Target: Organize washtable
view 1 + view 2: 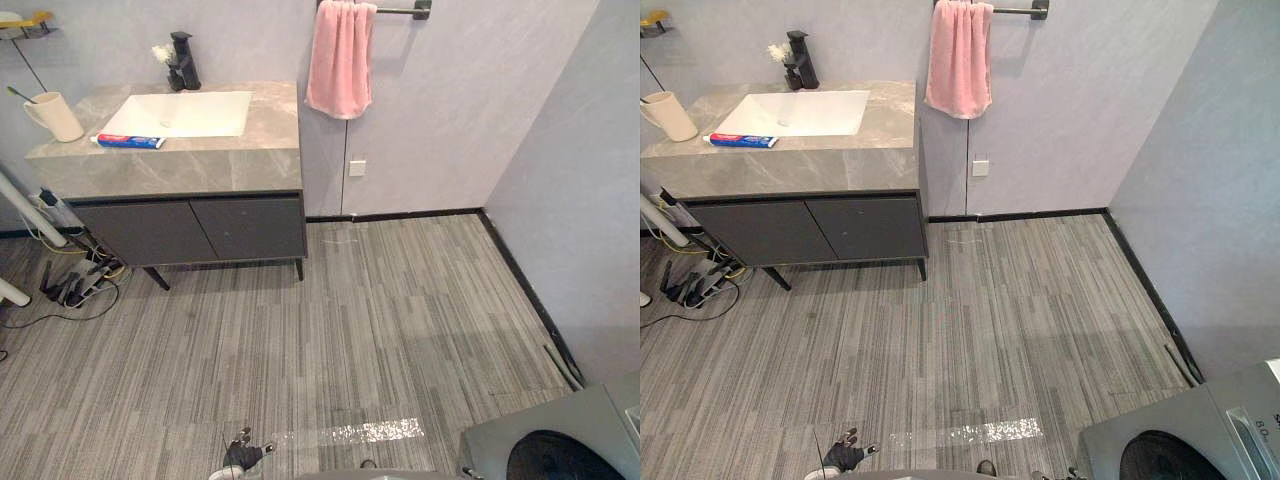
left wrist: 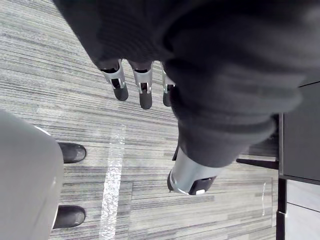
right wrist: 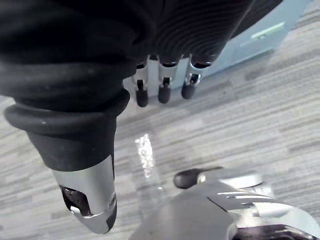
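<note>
Grey stone-topped washtable stands far left, judged out of reach, blue-and-red toothpaste tube loose on it near cream mug, so left hand and right hand hang empty, fingers slack and straight.

washtable 1 | sink 1 | faucet 1 | cup 1 | toothpaste tube 1 | towel 1

I see the grey stone-topped table with a red, white and blue toothpaste tube lying flat just before its white basin, and a cream mug upright at its left, holding a tilted toothbrush.
</note>
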Available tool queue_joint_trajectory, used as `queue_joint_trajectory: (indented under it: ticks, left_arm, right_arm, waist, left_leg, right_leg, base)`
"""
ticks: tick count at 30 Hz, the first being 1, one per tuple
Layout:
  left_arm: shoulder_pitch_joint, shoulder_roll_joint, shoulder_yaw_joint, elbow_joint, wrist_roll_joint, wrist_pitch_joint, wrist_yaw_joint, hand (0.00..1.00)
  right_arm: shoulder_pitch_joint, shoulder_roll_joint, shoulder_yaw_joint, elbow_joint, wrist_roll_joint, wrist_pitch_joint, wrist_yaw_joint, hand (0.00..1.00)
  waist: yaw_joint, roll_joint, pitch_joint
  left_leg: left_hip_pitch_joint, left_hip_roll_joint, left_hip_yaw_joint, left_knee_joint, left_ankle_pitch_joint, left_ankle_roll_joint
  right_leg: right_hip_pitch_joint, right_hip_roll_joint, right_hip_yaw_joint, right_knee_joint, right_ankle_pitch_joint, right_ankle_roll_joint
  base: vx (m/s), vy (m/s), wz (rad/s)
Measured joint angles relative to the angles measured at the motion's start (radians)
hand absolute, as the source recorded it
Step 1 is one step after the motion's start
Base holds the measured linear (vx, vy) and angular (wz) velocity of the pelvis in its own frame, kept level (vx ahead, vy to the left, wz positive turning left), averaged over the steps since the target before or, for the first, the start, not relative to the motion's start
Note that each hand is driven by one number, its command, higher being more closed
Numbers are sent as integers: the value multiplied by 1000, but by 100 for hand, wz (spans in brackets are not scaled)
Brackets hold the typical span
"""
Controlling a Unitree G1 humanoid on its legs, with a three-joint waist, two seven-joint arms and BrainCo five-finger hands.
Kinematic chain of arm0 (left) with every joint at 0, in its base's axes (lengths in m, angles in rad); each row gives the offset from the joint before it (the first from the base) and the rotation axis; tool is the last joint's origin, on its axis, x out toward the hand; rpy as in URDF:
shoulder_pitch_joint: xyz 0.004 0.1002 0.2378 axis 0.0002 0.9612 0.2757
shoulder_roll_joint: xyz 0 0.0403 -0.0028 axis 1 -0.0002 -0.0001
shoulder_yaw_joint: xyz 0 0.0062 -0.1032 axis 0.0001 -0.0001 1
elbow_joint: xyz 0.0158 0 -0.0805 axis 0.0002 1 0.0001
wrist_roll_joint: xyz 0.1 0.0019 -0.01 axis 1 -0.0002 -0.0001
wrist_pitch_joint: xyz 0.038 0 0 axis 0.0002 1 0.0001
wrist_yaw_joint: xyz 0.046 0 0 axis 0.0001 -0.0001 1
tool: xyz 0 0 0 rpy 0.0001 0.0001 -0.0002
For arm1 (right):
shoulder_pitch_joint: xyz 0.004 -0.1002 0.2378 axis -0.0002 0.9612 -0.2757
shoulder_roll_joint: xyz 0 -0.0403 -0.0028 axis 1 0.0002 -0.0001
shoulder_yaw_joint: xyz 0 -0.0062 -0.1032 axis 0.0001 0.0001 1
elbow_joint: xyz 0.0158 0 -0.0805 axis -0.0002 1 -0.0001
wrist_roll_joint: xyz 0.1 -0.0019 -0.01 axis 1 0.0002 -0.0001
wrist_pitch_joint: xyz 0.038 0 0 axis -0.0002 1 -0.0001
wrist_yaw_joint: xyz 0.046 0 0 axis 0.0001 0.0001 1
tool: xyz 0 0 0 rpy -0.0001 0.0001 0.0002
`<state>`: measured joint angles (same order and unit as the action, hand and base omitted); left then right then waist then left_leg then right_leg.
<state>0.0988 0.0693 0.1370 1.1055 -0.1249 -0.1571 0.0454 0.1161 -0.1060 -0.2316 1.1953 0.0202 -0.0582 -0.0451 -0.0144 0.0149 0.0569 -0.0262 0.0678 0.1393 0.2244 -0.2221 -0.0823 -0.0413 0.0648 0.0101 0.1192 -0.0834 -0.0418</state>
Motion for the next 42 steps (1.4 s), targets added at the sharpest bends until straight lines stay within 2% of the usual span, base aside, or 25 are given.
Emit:
queue_joint_trajectory:
  ticks: [1, 2, 3, 4, 5, 7, 11, 12, 14, 15, 17, 21, 23, 24, 25, 27, 28, 30, 33, 37, 38, 39, 40, 41, 42]
  left_arm:
    - [3, -9, 31, -5, 0, 0, 0, 0]
    - [2, -8, 95, -17, -3, 4, 1, 0]
    - [4, -13, 109, -34, -13, 5, 0, 0]
    - [8, -24, 125, -70, -23, 3, 1, 0]
    - [10, -32, 132, -82, -23, 3, 2, 0]
    - [13, -52, 130, -93, -23, -3, 1, 0]
    - [17, -73, 96, -98, -25, -7, -1, 0]
    - [19, -75, 97, -115, -37, -7, 0, 0]
    - [30, -59, 96, -129, -45, -10, -4, 0]
    - [19, -39, 94, -120, -41, -13, -3, 0]
    - [10, -22, 60, -103, -30, 5, -3, 0]
    - [-18, -37, 50, -101, -28, 5, -4, 0]
    - [-40, -49, 35, -88, -27, -2, -1, 0]
    - [-36, -53, 30, -83, -27, -4, -1, 0]
    - [-23, -70, 31, -89, -31, -5, 4, 0]
    - [-12, -88, 28, -148, -52, -6, 11, 0]
    - [-2, -108, 11, -224, -87, -7, 24, 0]
    - [11, -105, -53, -332, -122, -11, 28, 0]
    - [21, -100, -155, -545, -171, -50, 32, 0]
    - [29, -124, -174, -844, -195, -85, 97, 0]
    - [47, -124, -177, -931, -184, -86, 123, 0]
    - [67, -125, -174, -1009, -165, -89, 142, 0]
    - [76, -111, -164, -1084, -97, -93, 184, 0]
    - [68, -112, -169, -1135, -44, -91, 207, 0]
    - [67, -114, -176, -1178, 1, -93, 228, 0]
  right_arm:
    - [0, 0, 0, -11, 0, 0, 1, 0]
    - [4, 12, 2, -46, 0, -2, -2, 0]
    - [4, 13, 5, -48, 0, -2, -5, 0]
    - [7, 7, 20, -59, 0, -2, -12, 0]
    - [7, 3, 28, -64, 0, -1, -17, 0]
    - [-16, -11, 45, -83, -3, 1, -17, 0]
    - [-28, -26, 27, -80, -4, 2, -8, 0]
    - [-10, -17, 15, -85, -5, 2, -3, 0]
    - [37, 20, 16, -126, -8, -2, 1, 0]
    - [29, 31, 15, -128, -13, -3, 5, 0]
    - [43, 46, 12, -151, -14, -3, 5, 0]
    - [52, 49, 19, -188, -11, -10, 3, 0]
    - [48, 42, 41, -203, -2, -11, 0, 0]
    - [49, 42, 65, -222, 7, -10, -2, 0]
    - [59, 21, 106, -275, 14, -9, -8, 0]
    - [75, 0, 167, -413, 35, -14, -19, 0]
    - [75, 0, 204, -550, 49, -23, -31, 0]
    - [74, 13, 241, -664, 49, -41, -53, 0]
    - [77, 35, 237, -842, 48, -75, -88, 0]
    - [9, 13, 176, -995, 49, -121, -136, 0]
    - [14, 15, 155, -1028, 49, -124, -154, 0]
    - [40, 17, 152, -1067, 49, -131, -157, 0]
    - [91, 72, 161, -1121, 47, -135, -154, 0]
    - [99, 105, 167, -1144, 46, -137, -155, 0]
    - [99, 118, 187, -1144, 46, -140, -155, 0]
  waist:
    - [5, 7, 6]
    - [3, 6, 18]
    - [6, 5, 21]
    - [24, 7, 32]
    - [33, 7, 38]
    - [36, 14, 38]
    - [62, 37, 34]
    - [67, 27, 28]
    - [95, -30, 9]
    - [77, -71, 16]
    - [45, -71, 31]
    - [22, -63, 31]
    - [16, -62, 30]
    - [2, -59, 26]
    - [-1, -43, 15]
    - [3, -22, 28]
    - [6, 11, 52]
    - [8, 17, 68]
    - [33, -7, 68]
    - [54, 0, 63]
    - [57, 4, 60]
    - [62, 10, 55]
    - [49, -57, 37]
    - [25, -80, 46]
    - [15, -96, 46]
  left_leg:
    - [-19, 28, 15, 84, -36, -29]
    - [-136, 86, 45, 399, -32, 2]
    - [-192, 110, 50, 514, 7, 53]
    - [-274, 131, 48, 683, 74, 65]
    - [-298, 130, 38, 725, 66, 58]
    - [-353, 73, 26, 648, 19, 12]
    - [-332, -51, -74, 170, 40, 11]
    - [-324, -53, -76, 154, 46, 28]
    - [-272, -74, -3, 138, 63, 54]
    - [-231, -89, 18, 169, 58, 91]
    - [-98, -80, 23, 172, -16, 109]
    - [67, -15, 3, 112, -102, 84]
    - [107, 3, -15, 76, -127, 54]
    - [140, 11, -38, 57, -144, 28]
    - [165, 29, -60, 77, -146, 18]
    - [81, 59, -66, 295, -122, -2]
    - [-62, 107, -85, 615, -38, -10]
    - [-165, 156, -49, 825, -43, -1]
    - [-296, 157, 66, 765, -51, 12]
    - [-447, 66, 143, 343, -19, 14]
    - [-442, 29, 143, 257, 28, 47]
    - [-422, -10, 112, 236, 106, 143]
    - [-360, -81, 99, 275, 84, 198]
    - [-310, -115, 65, 265, 38, 202]
    - [-261, -128, 51, 253, 14, 206]
  right_leg:
    - [-1, 15, 0, 34, -18, -6]
    - [-23, 38, 5, 110, -73, -38]
    - [-28, 44, 8, 137, -88, -46]
    - [-25, 56, 31, 175, -116, -65]
    - [-26, 58, 42, 191, -127, -74]
    - [-15, 45, 96, 190, -139, -81]
    - [-31, 20, 161, 193, -182, -64]
    - [-37, 20, 182, 236, -228, -60]
    - [-79, -17, 187, 458, -324, 39]
    - [-171, -42, 156, 716, -296, 123]
    - [-231, -74, 62, 936, -228, 84]
    - [-321, -86, -13, 737, -253, 79]
    - [-351, -87, 22, 466, -196, 93]
    - [-353, -97, 17, 421, -70, 95]
    - [-346, -77, 2, 469, -96, 58]
    - [-332, -71, -15, 505, -150, 25]
    - [-267, -54, -35, 480, -181, -7]
    - [-123, -47, -71, 394, -190, -18]
    - [61, -78, -128, 229, -193, -12]
    - [178, -88, -171, 107, -235, 59]
    - [203, -90, -167, 128, -255, 93]
    - [209, -96, -155, 219, -284, 132]
    - [109, -173, -126, 565, -246, 160]
    - [32, -188, -107, 780, -101, 123]
    - [-32, -184, -72, 906, -72, 102]
  base:
    - [-34, -110, -34]
    - [-42, -112, -29]
    - [-14, -173, -35]
    - [26, -133, -43]
    - [109, -109, -53]
    - [179, 6, -57]
    - [266, 78, -55]
    - [447, 143, -73]
    - [493, 100, -81]
    - [332, 28, -60]
    - [475, 50, -40]
    - [519, -25, -1]
    - [585, -143, 50]
    - [684, -170, 55]
    - [715, -162, 44]
    - [692, -164, 10]
    - [668, -167, 8]
    - [619, -124, 37]
    - [667, -129, 70]
    - [513, 1, 37]
    - [760, 128, 1]
    - [979, 141, 11]
    - [1164, 136, 43]
    - [890, 31, 74]
    - [731, -21, 65]
